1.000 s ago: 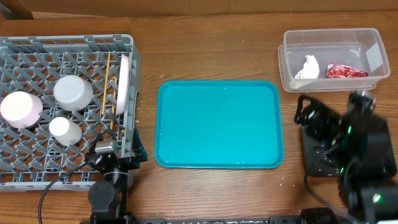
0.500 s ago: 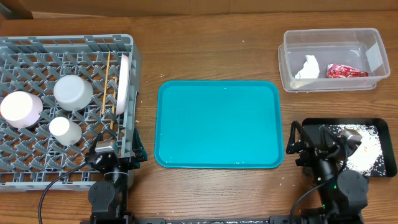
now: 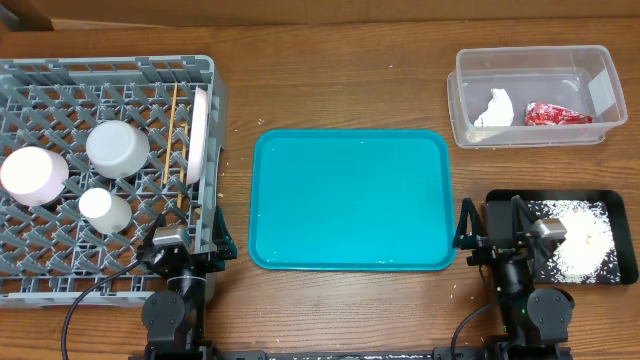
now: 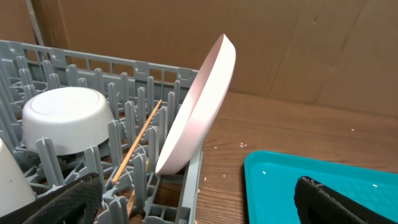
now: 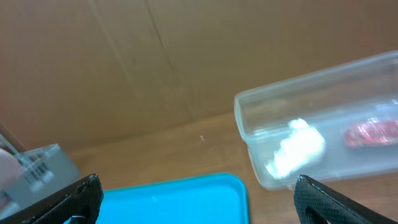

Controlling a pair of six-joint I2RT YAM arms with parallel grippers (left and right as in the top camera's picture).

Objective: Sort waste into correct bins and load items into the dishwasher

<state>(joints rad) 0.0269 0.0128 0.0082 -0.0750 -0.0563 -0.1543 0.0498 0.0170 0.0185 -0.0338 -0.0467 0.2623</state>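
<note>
The grey dish rack (image 3: 100,62) at left holds the white plate (image 3: 197,135) on edge, a white bowl (image 3: 117,148), a pale bowl (image 3: 33,173), a white cup (image 3: 103,208) and chopsticks (image 3: 172,130). The clear tub (image 3: 600,70) holds the tissue (image 3: 493,108) and red wrapper (image 3: 555,115). The black tray (image 3: 625,235) holds rice grains (image 3: 580,240). My left gripper (image 3: 188,240) is open and empty at the rack's front right corner; its view shows the plate (image 4: 199,106) and bowl (image 4: 65,118). My right gripper (image 3: 497,232) is open and empty at the black tray's left edge.
The teal serving tray (image 3: 350,200) lies in the middle between both arms, with nothing on it. The right wrist view shows the tub (image 5: 249,118), the tissue (image 5: 298,149) and the teal tray (image 5: 180,199). A few stray grains lie on the wood near the right arm.
My right arm has drawn back from over the black tray toward the front edge, uncovering the rice. The left arm has not moved.
</note>
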